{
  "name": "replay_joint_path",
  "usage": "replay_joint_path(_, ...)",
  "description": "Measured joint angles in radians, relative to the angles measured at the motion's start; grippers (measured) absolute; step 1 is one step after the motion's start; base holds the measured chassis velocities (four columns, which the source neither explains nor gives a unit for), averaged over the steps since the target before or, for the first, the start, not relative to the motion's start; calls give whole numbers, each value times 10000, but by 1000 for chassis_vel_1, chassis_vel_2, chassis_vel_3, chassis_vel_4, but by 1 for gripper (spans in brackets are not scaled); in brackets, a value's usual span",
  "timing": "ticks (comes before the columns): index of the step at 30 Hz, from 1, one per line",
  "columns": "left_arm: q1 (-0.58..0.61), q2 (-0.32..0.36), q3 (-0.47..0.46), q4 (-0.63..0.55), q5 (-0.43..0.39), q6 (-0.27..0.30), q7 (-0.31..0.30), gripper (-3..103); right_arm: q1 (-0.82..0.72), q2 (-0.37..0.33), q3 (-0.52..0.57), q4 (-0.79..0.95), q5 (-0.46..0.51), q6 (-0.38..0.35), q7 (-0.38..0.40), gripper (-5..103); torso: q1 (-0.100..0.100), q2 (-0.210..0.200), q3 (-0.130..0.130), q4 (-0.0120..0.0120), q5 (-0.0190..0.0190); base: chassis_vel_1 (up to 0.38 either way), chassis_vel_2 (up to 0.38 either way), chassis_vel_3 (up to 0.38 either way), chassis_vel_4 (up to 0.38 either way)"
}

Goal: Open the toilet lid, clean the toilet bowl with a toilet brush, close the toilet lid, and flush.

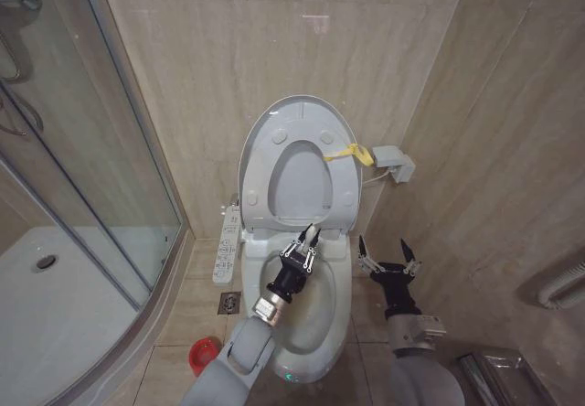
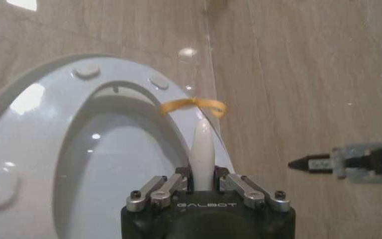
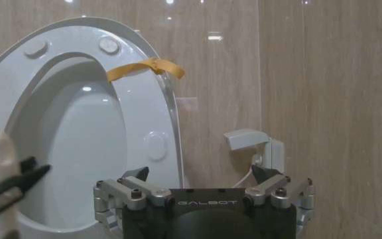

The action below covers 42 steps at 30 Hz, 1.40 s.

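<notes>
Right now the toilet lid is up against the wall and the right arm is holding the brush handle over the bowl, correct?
Not quite: the left gripper holds the brush handle, as the left wrist view shows. The lid is up, and the right gripper is open beside the bowl.

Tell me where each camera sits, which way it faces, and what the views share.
Head view: high on the robot, looking down at the toilet bowl, raised toilet lid and both arms.
Left wrist view: behind the left end effector, shut on the toilet brush handle, facing the lid and wall.
Right wrist view: behind the open right end effector, beside the bowl, facing the lid and wall box.
Shared: all show the lid's yellow ribbon tab.
</notes>
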Motion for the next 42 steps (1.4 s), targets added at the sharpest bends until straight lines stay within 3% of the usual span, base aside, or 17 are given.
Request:
replay_joint_path(15, 3152, 522, -1607, -3222, 974, 224, -278, 21, 1, 1, 0, 0, 0, 0, 0, 100, -1, 0, 0, -1, 0, 0, 0, 0, 0)
replay_joint_path(20, 4804, 324, -2337, -4208, 1810, -51, -525, 21, 0, 0, 0, 0, 0, 0, 0, 100, -1, 0, -1, 1, -1, 0, 0, 0, 0)
replay_joint_path(27, 6338, 187, -3606, -5295, 2299, -588, -859, 21, 0, 0, 1, 0, 0, 0, 0, 100, -1, 0, -1, 0, 1, 0, 0, 0, 0)
replay_joint_path(34, 6816, 107, -4860, -4977, 2205, -1283, -1680, 21, 0, 0, 1, 0, 0, 0, 0, 100, -1, 0, 0, 1, -1, 0, 0, 0, 0)
replay_joint_path(42, 6190, 102, -5821, -3014, 1115, -2081, -2442, 21, 0, 0, 1, 0, 0, 0, 0, 100, 0, 0, 0, 1, -2, 0, 0, 0, 0)
